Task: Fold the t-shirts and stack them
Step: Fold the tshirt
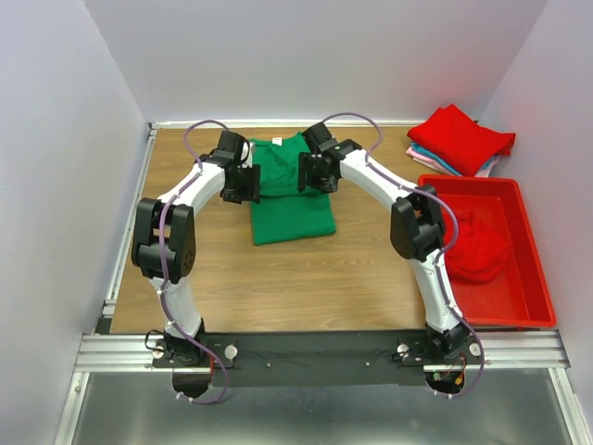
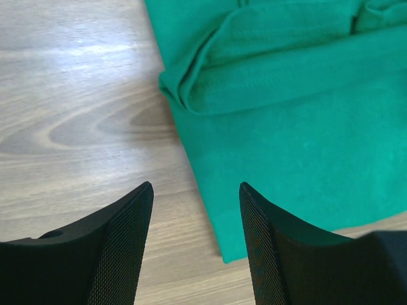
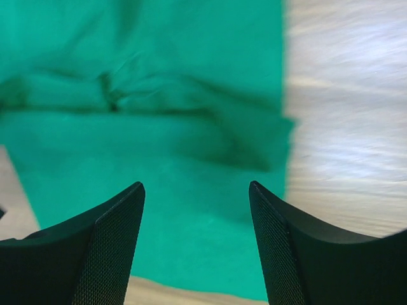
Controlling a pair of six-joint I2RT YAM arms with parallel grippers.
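A bright green t-shirt [image 1: 290,199] lies partly folded on the wooden table, its upper part doubled over the lower. My left gripper [image 1: 243,178] hovers over its left edge, open, with nothing between the fingers; below it the left wrist view shows the shirt's folded edge [image 2: 280,95] and bare wood. My right gripper [image 1: 315,173] hangs over the shirt's right side, also open and empty, with green cloth [image 3: 159,165] under it. A folded stack of t-shirts [image 1: 460,139], red on top of light blue and pink, sits at the back right. Another red t-shirt [image 1: 477,248] lies crumpled in the bin.
A red plastic bin [image 1: 528,269] stands at the right side of the table. White walls close in the table at the back and both sides. Bare wood [image 1: 278,287] lies between the green shirt and the arm bases.
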